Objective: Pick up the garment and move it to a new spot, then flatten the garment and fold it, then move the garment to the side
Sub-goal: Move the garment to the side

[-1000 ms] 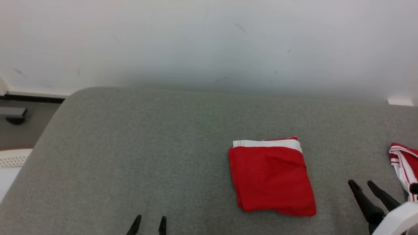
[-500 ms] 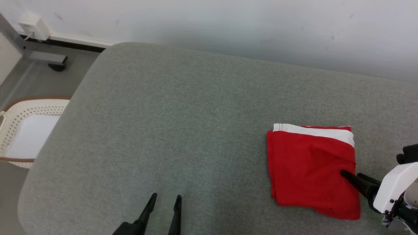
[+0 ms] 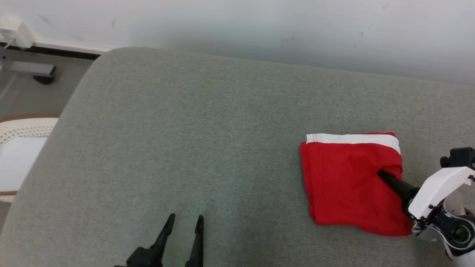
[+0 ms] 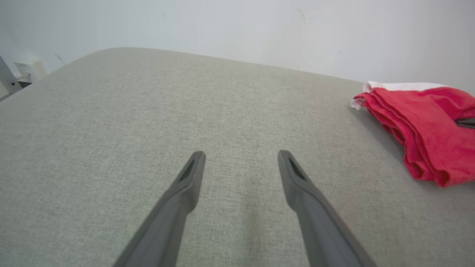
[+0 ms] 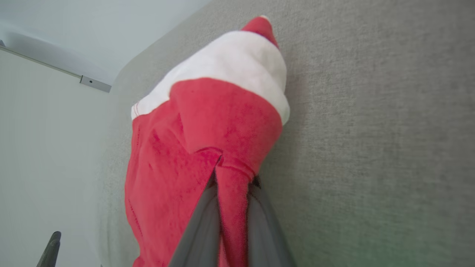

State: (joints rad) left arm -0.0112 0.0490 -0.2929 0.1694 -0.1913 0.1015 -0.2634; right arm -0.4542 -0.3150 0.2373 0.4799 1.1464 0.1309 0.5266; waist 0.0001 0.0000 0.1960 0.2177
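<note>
1. The red garment (image 3: 345, 185) lies folded in a neat square on the right part of the grey padded surface (image 3: 185, 141). Its white band (image 3: 352, 138) is on the far edge, toward the wall (image 3: 237, 22).
2. The right gripper (image 3: 381, 173) reaches in from the right side. Its jaws are almost closed on a pinch of red cloth near the garment's right edge. In the right wrist view, a ridge of fabric stands up between the two fingers (image 5: 202, 222).
3. I think the grip is placed at this edge to take several layers together, so that the fold does not open when the garment is carried.
4. The left gripper (image 3: 185, 217) hangs over bare surface, well apart from the garment. Its jaws are wide open and hold nothing, and there it is not in the way of the other arm.
5. As the garment is already folded, I judge that the step in hand is the last one, moving it to the side. If only the upper layers are caught, the lower ones may slide out.
</note>
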